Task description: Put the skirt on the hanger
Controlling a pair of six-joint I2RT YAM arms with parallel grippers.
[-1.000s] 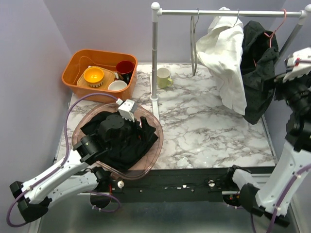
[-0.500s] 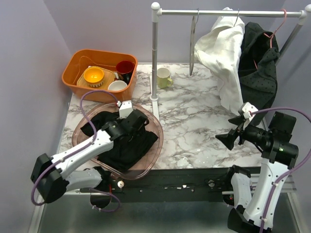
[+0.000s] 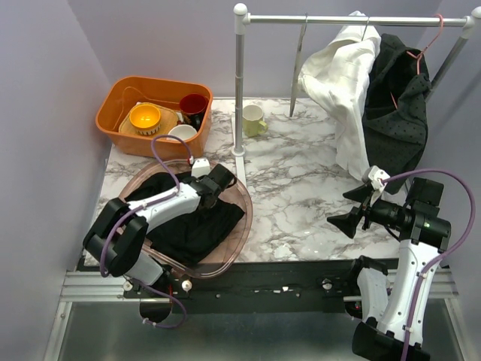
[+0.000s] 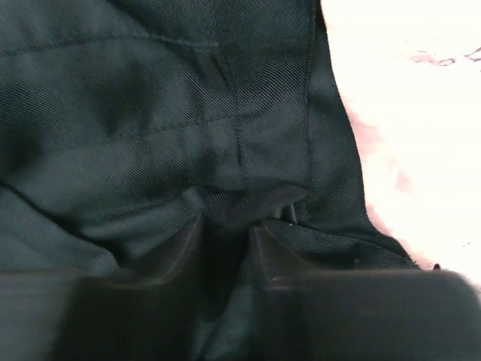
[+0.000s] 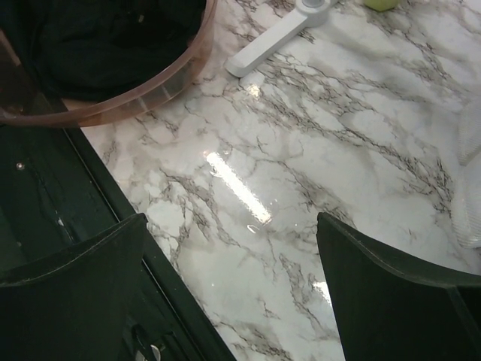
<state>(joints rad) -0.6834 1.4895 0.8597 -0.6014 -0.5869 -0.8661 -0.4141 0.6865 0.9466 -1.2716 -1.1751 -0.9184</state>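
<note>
The black skirt lies crumpled in a translucent pink basket at the front left. My left gripper is pressed into the skirt's far right edge; in the left wrist view its fingers stand close together with a fold of the dark skirt pinched between them. An empty grey hanger hangs edge-on from the rail. My right gripper hovers wide open well above the marble at the front right, and nothing sits between its fingers.
White and black dotted garments hang on the rail's right half. The rack post stands mid-table, its foot near the basket rim. An orange bin of cups sits back left, a pale mug beside the post.
My left gripper reached to the skirt's far right edge and its jaws closed on the fabric. My right arm swung down from the rail to well above the table.
</note>
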